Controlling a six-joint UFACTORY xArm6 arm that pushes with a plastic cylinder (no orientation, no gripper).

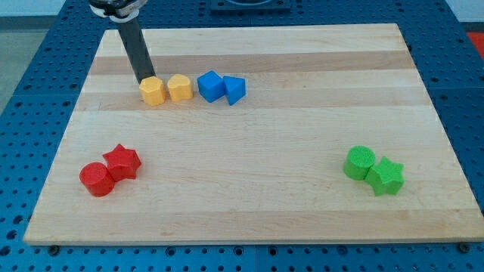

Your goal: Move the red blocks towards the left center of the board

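Note:
A red cylinder (97,179) and a red star (122,161) lie touching near the view's bottom left of the wooden board (257,189). My tip (144,81) is near the view's top left, right behind the yellow hexagon block (153,91) and far behind the red blocks. The dark rod rises from the tip to the view's top edge.
A second yellow block (179,88) sits right of the hexagon. A blue cube (210,86) and a blue triangular block (234,90) stand right of that. A green cylinder (360,162) and a green star (386,176) lie at the view's bottom right.

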